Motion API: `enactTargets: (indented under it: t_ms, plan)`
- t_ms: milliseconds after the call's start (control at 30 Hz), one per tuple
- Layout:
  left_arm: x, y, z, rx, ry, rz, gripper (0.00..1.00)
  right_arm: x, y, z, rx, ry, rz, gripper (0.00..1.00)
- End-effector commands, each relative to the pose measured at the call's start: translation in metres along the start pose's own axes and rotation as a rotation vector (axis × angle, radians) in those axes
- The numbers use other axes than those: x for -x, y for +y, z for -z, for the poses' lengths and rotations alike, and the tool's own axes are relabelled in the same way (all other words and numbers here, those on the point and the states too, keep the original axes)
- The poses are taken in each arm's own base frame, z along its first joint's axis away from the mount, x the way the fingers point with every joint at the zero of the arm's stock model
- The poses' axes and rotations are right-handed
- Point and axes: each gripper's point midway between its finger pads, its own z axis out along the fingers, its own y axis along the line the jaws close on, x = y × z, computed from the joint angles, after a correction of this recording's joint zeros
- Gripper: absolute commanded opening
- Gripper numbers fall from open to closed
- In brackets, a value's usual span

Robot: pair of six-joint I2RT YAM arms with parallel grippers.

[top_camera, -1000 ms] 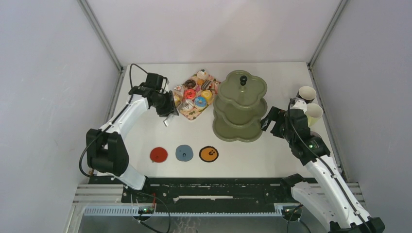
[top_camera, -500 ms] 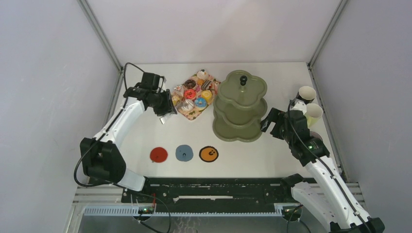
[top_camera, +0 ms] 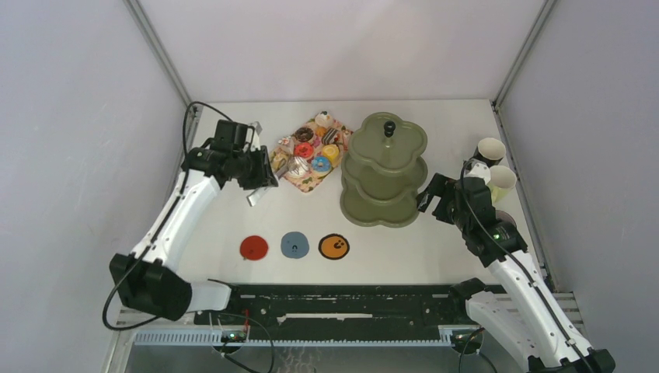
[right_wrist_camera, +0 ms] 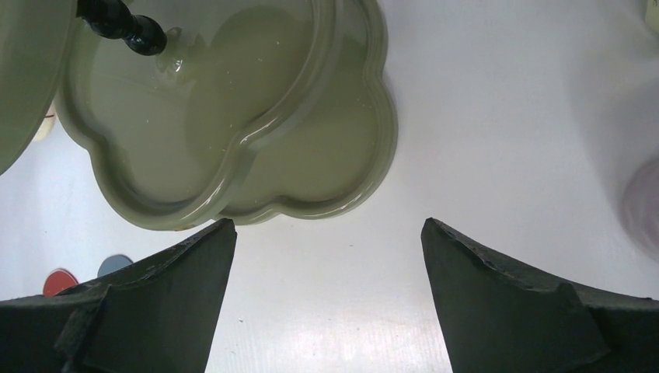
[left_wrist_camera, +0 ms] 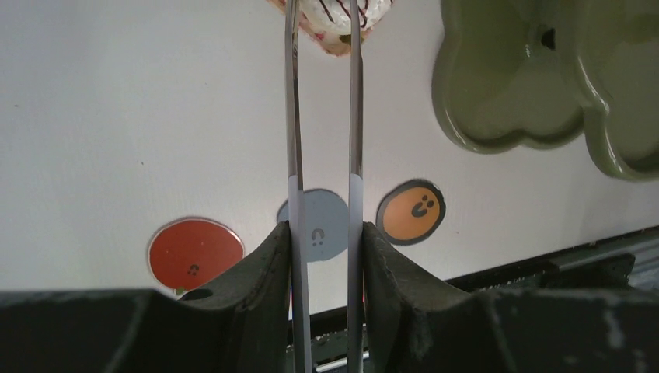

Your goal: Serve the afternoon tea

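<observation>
White table (top_camera: 420,256), grey walls (top_camera: 334,47) closing it in; left gripper (left_wrist_camera: 320,31) holds metal tongs, their thin arms (left_wrist_camera: 292,116) a narrow slit apart, tips cut off at the frame edge over a white iced cake (left_wrist_camera: 371,8) on the tray (top_camera: 309,186), so whether they pinch it cannot be told; right gripper (right_wrist_camera: 328,227) gapes wide, empty, green stand (right_wrist_camera: 311,132) just ahead of its fingertips; mugs (top_camera: 491,149) out past its right finger, one only a blur.

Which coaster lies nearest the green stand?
The orange coaster, rightmost in the row; the blue coaster and red coaster lie farther left of the stand.
</observation>
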Motion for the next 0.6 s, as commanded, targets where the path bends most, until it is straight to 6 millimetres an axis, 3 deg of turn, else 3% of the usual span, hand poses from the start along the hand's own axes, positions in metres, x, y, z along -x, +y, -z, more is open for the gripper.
enactTargets:
  t_ms: [0, 267, 567]
  plan:
    - [-0.016, -0.017, 0.035, -0.068, -0.059, -0.122, 0.00, 0.007, 0.010, 0.001, 0.043, -0.029, -0.008, 0.97]
    - [-0.076, -0.035, 0.041, -0.141, -0.011, -0.207, 0.00, 0.016, 0.020, 0.002, 0.082, -0.064, -0.036, 0.96]
    - [-0.077, -0.046, 0.055, -0.206, -0.057, -0.209, 0.00, 0.020, 0.024, 0.003, 0.099, -0.081, -0.042, 0.96]
